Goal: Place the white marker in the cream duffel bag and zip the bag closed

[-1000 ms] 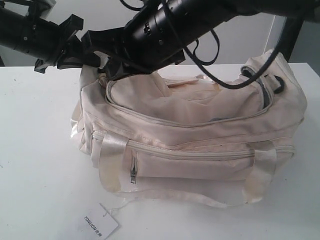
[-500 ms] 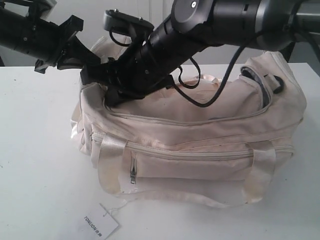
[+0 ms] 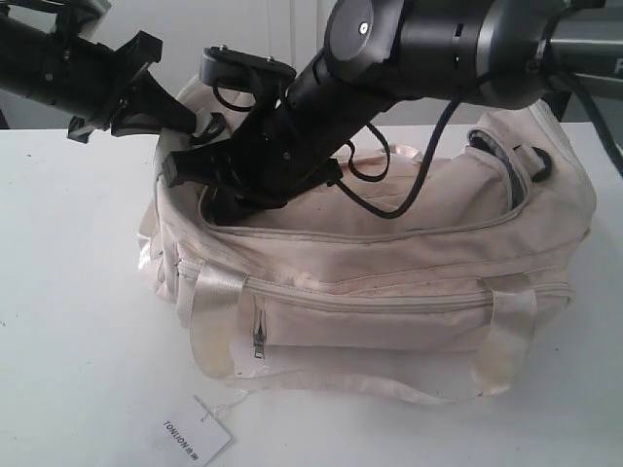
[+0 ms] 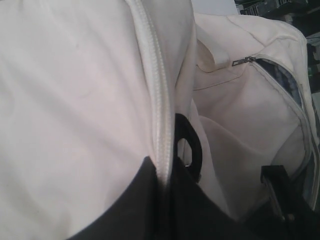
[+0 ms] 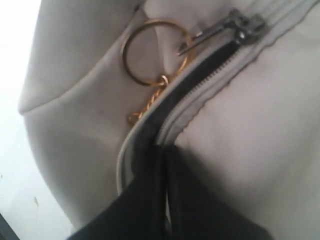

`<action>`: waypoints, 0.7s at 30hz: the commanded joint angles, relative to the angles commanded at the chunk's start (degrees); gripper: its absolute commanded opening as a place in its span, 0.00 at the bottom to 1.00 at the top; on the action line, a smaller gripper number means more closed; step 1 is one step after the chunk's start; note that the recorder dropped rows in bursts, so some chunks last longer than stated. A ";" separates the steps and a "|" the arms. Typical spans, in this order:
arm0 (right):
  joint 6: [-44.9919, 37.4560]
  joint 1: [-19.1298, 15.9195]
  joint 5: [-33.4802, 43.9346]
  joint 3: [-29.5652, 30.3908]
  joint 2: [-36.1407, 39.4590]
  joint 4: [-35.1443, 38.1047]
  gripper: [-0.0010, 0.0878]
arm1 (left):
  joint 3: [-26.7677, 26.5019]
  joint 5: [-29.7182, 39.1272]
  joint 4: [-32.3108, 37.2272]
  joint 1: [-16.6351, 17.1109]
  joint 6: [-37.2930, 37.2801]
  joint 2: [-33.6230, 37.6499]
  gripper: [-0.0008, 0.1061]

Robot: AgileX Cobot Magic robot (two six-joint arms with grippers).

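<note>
Lower left, a paper tag (image 3: 195,440) lies on the white table (image 3: 68,292). The cream duffel bag (image 3: 389,292) fills the centre. At its upper left our right gripper (image 5: 161,162) is clamped tight beside the gold ring pull (image 5: 155,52). Behind it, our left gripper (image 4: 162,185) pinches the bag's end seam.
</note>
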 joint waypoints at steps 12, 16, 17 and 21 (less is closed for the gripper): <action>3.31 0.00 0.94 -0.76 -3.29 -2.22 0.01 | 0.00 0.93 -4.50 0.00 0.25 0.00 0.01; 3.79 0.00 1.28 -0.64 -3.29 -2.72 0.01 | 0.00 1.01 -4.51 0.00 1.55 0.00 0.01; 3.79 0.00 1.31 -0.64 -3.29 -3.16 0.01 | 0.00 1.01 -4.51 0.00 1.55 0.00 0.01; 3.79 0.00 2.34 -0.64 -3.29 -4.16 0.01 | 0.00 1.01 -4.97 0.00 1.53 0.00 0.01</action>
